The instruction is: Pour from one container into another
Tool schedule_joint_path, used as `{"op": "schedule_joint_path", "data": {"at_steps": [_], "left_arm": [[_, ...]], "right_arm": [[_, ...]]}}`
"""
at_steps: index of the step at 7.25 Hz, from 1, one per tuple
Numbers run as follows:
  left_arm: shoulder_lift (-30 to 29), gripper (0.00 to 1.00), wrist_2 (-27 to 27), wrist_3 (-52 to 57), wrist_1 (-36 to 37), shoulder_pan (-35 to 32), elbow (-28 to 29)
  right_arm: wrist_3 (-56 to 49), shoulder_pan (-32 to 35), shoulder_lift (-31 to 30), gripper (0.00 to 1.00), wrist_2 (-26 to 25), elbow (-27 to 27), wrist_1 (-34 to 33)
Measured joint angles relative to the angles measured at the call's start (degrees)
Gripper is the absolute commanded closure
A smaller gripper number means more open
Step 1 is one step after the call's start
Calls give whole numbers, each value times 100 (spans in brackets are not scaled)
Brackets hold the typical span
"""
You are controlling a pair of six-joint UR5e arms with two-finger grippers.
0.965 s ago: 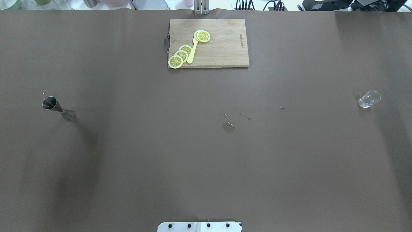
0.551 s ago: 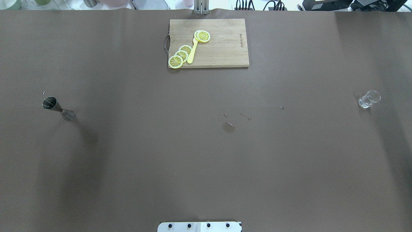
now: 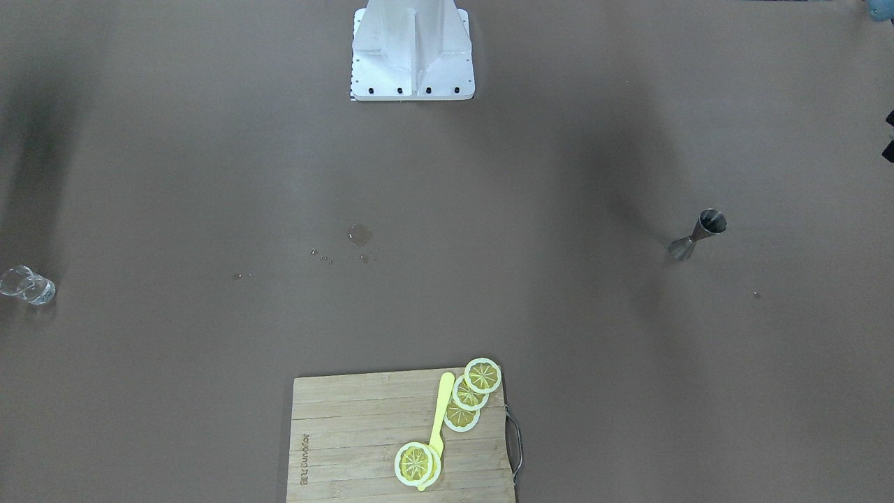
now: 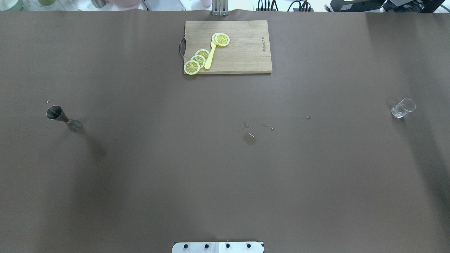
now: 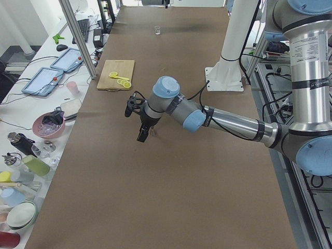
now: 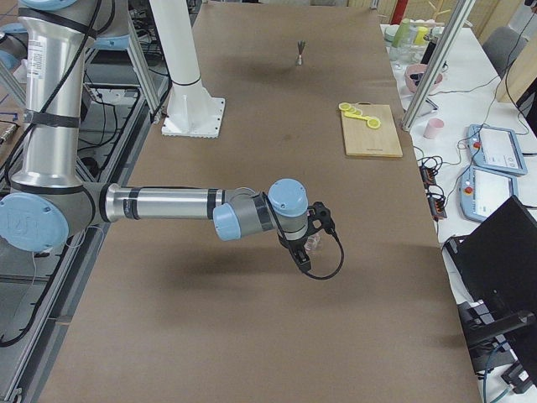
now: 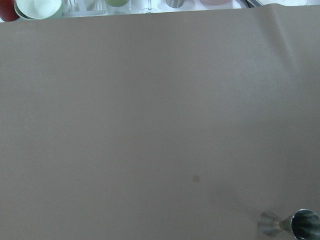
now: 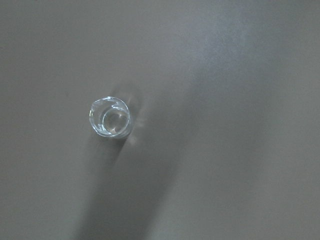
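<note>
Jigger (image 4: pixel 60 116) far L, glass (image 4: pixel 403 108) far R, both upright; both jaws open.

brown table (image 4: pixel 140 182) | steel jigger (image 4: pixel 63 118) upright, robot's left end | shot glass (image 4: pixel 403 108) right end | cutting board (image 4: pixel 242 52) far edge, centre | small puddle (image 4: pixel 249 139) mid-table

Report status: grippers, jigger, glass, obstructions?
Left gripper by jigger, right gripper by glass; both open. Both containers upright, ungrasped. Puddle mid-table, path clear.
</note>
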Motion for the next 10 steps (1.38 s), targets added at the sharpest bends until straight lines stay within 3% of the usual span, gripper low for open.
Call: {"op": "schedule_joint_path", "data": {"at_steps": [6, 10], "left_arm": [[517, 3, 2405, -1462, -1925, 1719, -338], [789, 3, 4002, -1887, -3145, 2833, -317]], "right_arm": [[-364, -830, 43, 0, 210, -213, 1410], [-661, -872, 316, 0, 510, -1309, 2633]]}}
